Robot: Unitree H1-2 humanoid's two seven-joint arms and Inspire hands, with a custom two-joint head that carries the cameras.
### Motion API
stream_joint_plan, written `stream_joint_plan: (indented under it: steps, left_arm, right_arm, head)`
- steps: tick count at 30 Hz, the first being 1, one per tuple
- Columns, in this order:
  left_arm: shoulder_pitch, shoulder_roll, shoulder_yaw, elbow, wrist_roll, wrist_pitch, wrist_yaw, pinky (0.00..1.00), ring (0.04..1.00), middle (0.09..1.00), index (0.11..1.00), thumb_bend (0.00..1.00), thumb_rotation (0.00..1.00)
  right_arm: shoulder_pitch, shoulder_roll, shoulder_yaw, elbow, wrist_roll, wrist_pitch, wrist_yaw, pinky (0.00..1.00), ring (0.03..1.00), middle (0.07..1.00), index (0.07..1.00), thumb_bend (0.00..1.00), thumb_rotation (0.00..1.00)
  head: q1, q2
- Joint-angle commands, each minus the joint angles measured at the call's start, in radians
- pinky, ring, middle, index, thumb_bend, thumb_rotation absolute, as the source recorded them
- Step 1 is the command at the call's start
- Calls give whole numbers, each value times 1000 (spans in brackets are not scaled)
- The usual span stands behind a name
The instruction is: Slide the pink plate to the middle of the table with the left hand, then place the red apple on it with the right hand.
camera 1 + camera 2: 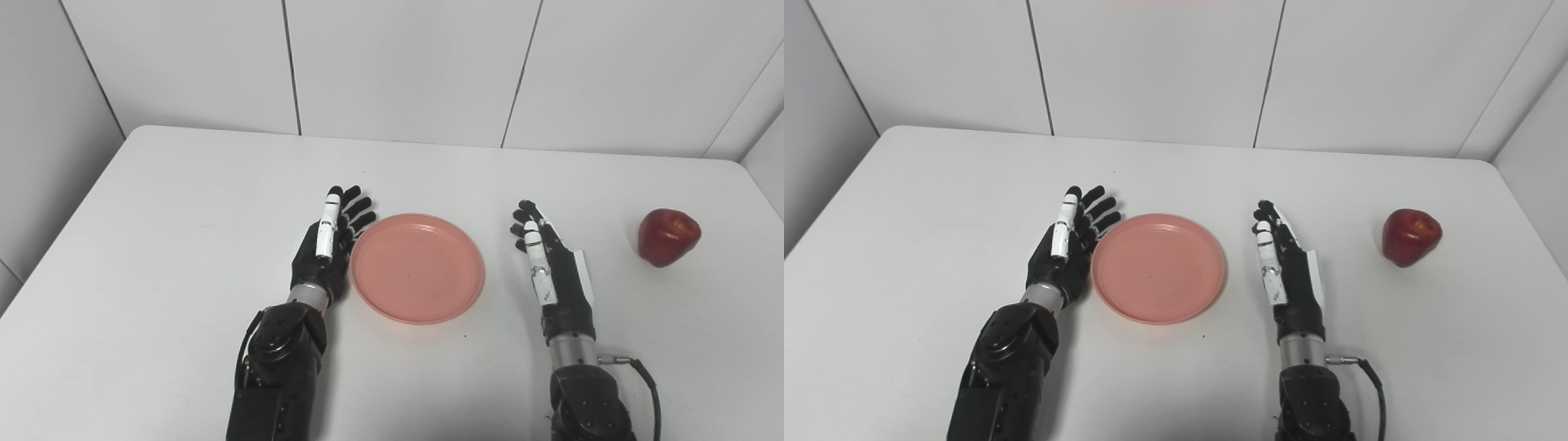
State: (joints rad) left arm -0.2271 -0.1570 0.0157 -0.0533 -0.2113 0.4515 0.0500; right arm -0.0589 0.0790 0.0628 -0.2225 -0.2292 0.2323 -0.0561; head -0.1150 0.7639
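Left hand [327, 245] lies edge-up with fingers spread and empty against the pink plate's [418, 267] left rim mid-table. Right hand [551, 263], also open and empty, sits right of the plate; the red apple [668, 236] rests farther right.

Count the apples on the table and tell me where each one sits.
1. The red apple sits on the white table near its right edge, to the right of the right hand, apart from the pink plate. Nothing could hide another.
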Motion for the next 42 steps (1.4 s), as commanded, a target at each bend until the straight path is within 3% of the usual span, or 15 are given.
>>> stream_joint_plan:
  steps: [1, 11, 22, 27, 32, 42]
  left_arm:
    - [-16, -2, -11, -32, -5, -13, -21, 847, 866, 874, 856, 403, 1000]
    - [-13, 9, 3, -23, -9, -24, -35, 849, 859, 868, 853, 404, 1000]
    - [5, 27, 17, -5, -18, -41, -68, 864, 860, 871, 860, 404, 1000]
    - [12, 43, 15, 12, -6, -80, -81, 864, 861, 873, 860, 400, 1000]
    - [12, 53, 21, 34, -10, -122, -90, 873, 866, 878, 862, 392, 1000]
    - [12, 68, 42, 60, -33, -148, -109, 853, 859, 872, 859, 412, 1000]
  right_arm:
    - [-39, 16, 3, -29, -11, 13, -17, 856, 839, 858, 870, 250, 1000]
    - [-44, 22, 7, -40, -42, 44, -22, 839, 842, 859, 866, 286, 1000]
    - [-55, 5, -5, -35, -45, 15, -22, 821, 835, 857, 865, 296, 1000]
    - [-70, -9, -7, -52, -63, 27, -24, 804, 835, 855, 860, 329, 1000]
    - [-96, -42, -15, -56, -77, 4, -22, 791, 834, 854, 857, 359, 961]
    - [-139, -127, -20, -143, -212, 55, -13, 782, 826, 833, 842, 511, 833]
  head:
    - [0, 0]
    - [-52, 4]
    - [-91, 0]
    - [-153, -14]
    - [-173, -20]
    - [-227, -42]
